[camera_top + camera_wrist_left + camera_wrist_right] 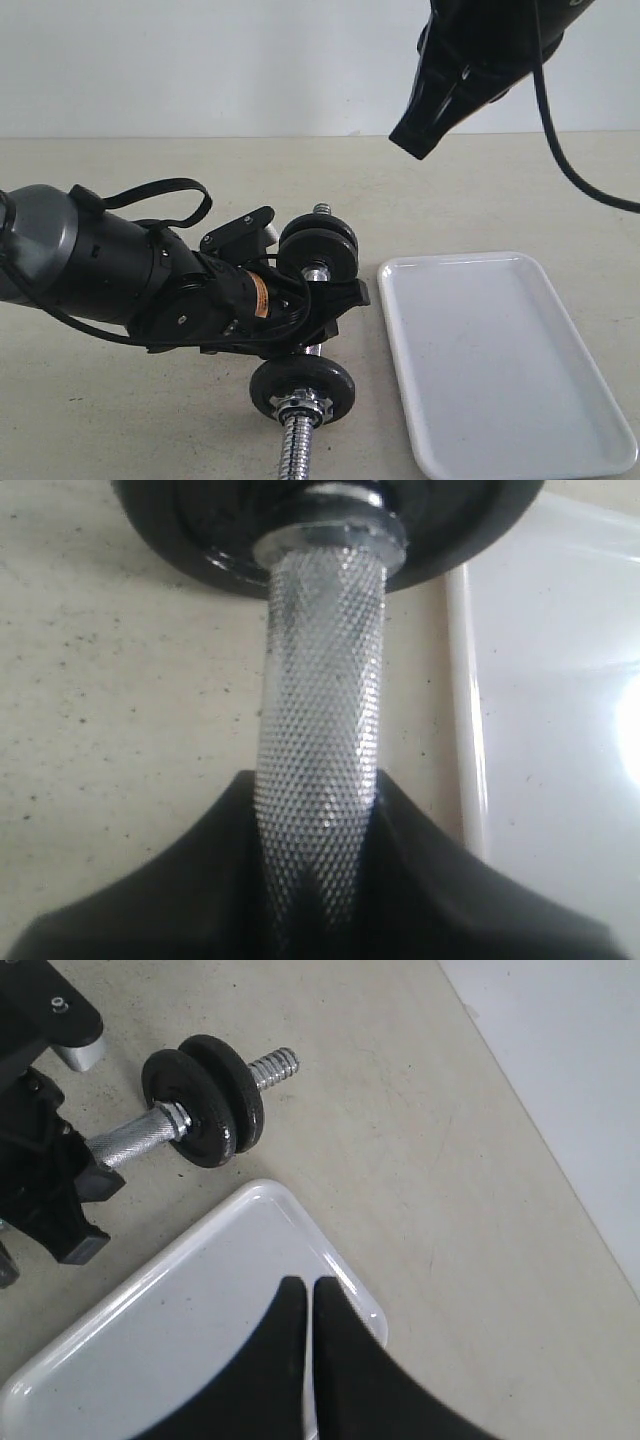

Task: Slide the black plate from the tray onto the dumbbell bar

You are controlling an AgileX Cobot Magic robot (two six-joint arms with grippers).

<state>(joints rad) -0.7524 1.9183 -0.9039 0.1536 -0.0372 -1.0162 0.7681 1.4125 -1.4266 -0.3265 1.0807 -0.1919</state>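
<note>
**Tray bare, plate looks to be on the bar already**

I see nothing on the tray (pixel 500 400), which lies at about 4 o'clock in the exterior view. The dumbbell bar (pixel 320 730) runs from 6 o'clock towards 12, just beside the tray's long edge. My left gripper (pixel 318 300) is clamped across its knurled middle.

Two discs sit face to face at the 12 o'clock end, and a single disc (pixel 302 385) sits at the 6 o'clock end. I take the black plate (pixel 238 1080) to be the outer one of the pair, next to the bare threaded tip (pixel 272 1065). The discs look alike, so I can't be certain.

My right gripper (pixel 308 1295) hangs above the tray's far corner, its fingers pressed together with nothing between them.

I'd expect the plate to be dense for its size, rigid, and slick on its painted faces. If I must seat it further, I'd pinch across the raised rim and leave the centre hole free. I'd keep it square to the bar, since a tilted disc should bind on the thread. I see no nut outside the pair, so tipping the bar towards 12 o'clock could let the plate slide off
</note>
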